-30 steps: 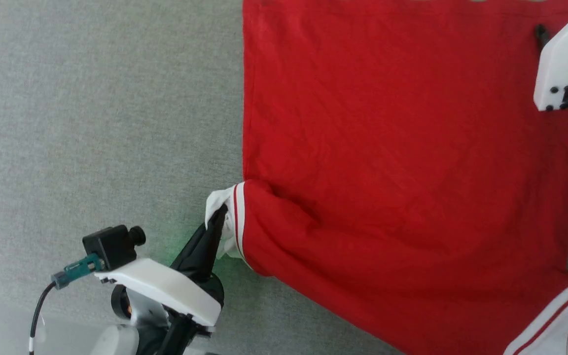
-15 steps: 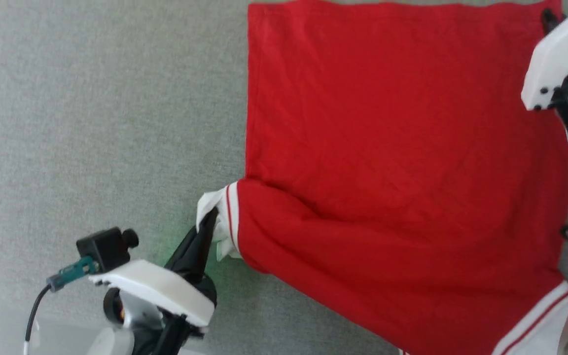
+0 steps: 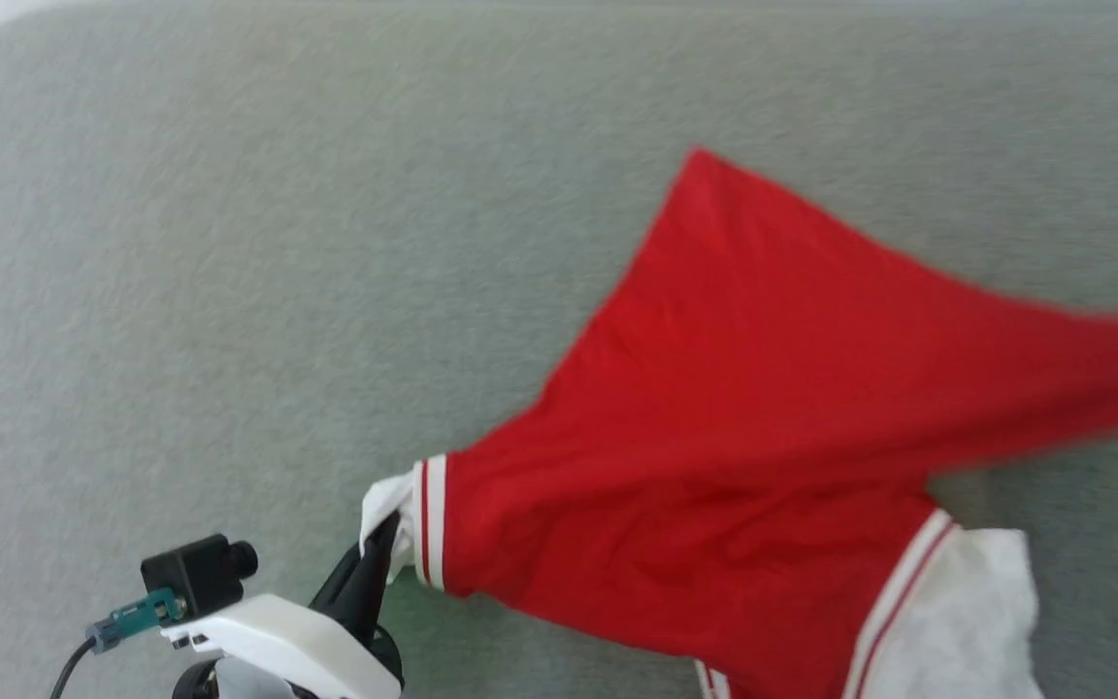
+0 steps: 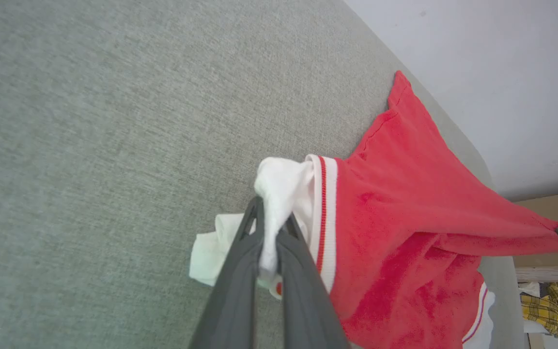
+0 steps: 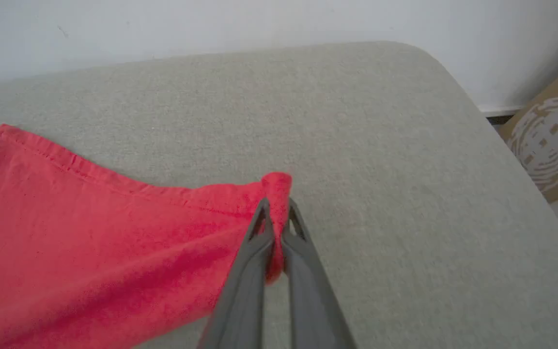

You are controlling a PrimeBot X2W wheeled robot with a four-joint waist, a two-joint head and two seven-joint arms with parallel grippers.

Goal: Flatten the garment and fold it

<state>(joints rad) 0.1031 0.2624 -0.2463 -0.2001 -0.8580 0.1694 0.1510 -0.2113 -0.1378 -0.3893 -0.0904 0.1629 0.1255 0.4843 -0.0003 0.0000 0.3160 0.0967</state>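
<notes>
A pale round print is borne by the cardboard box (image 5: 548, 145) beyond the rounded corner of the surface (image 3: 229, 291), too blurred to be read; the red garment (image 3: 763, 408) is stretched over that grey-green surface, its long axis run from left to right in the head view, one hem corner (image 3: 700, 160) pointed away from the robot; one white sleeve (image 4: 279, 179) is pinched in the clenched fingers (image 4: 238, 276) of the left gripper (image 4: 271, 220); another red corner is clamped by the fingers (image 5: 247, 276) of the right gripper (image 5: 275, 206); the other white sleeve (image 3: 957, 621) is seen at the lower right; a pale wall (image 5: 211, 24) is seen behind.
</notes>
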